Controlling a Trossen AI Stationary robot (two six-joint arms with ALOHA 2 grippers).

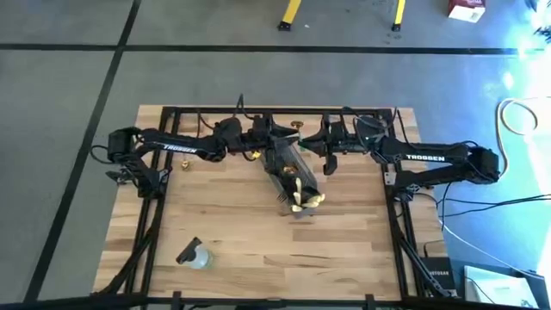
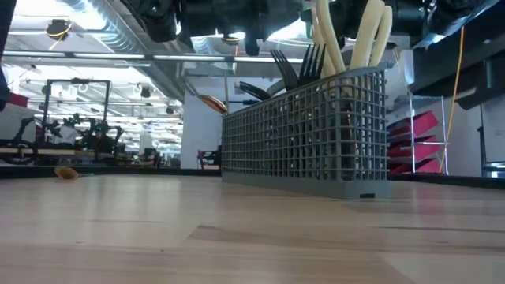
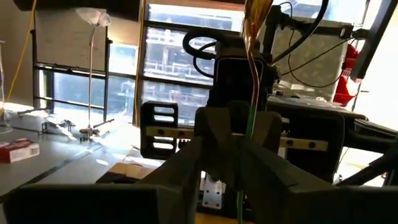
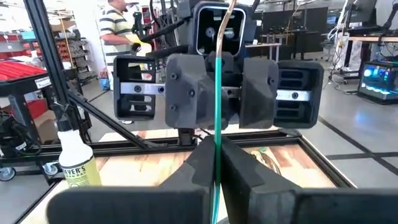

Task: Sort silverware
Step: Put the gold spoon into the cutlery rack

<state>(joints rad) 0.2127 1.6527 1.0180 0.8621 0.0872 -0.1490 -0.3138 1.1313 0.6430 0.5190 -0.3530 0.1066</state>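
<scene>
While both arms meet near the upper centre of the high view, your left tool (image 3: 239, 180) is pinching a green utensil (image 3: 249, 124) that stands upright between its fingers, with a thin tan/gold piece (image 3: 252, 37) rising above it; I can't tell whether the two are one item.

Your right tool (image 4: 217, 180) is pressed onto the same green utensil (image 4: 217, 106), held vertical, and the left arm's tool faces it just beyond.

The grey mesh basket (image 1: 288, 172) sits at desk centre, running diagonally from the tools toward the lower right in the high view. Pale tan handles (image 1: 303, 198) stick out at its lower end.

Low view: basket (image 2: 316, 134) at centre right of frame, tan handles (image 2: 351, 35) and black forks (image 2: 296, 63) standing up out of it, and a gold spoon bowl (image 2: 211, 102) pokes out at its left.

A spray bottle (image 1: 194, 255) stands on the desk (image 1: 241, 224) at lower left of the high view, well apart from the basket. A small tan item (image 1: 188, 167) rests on the desk near the left arm; too small to identify.

Right wrist view shows a spray bottle (image 4: 74, 155) at left and a person in a striped shirt (image 4: 118, 28) in the upper left background.
</scene>
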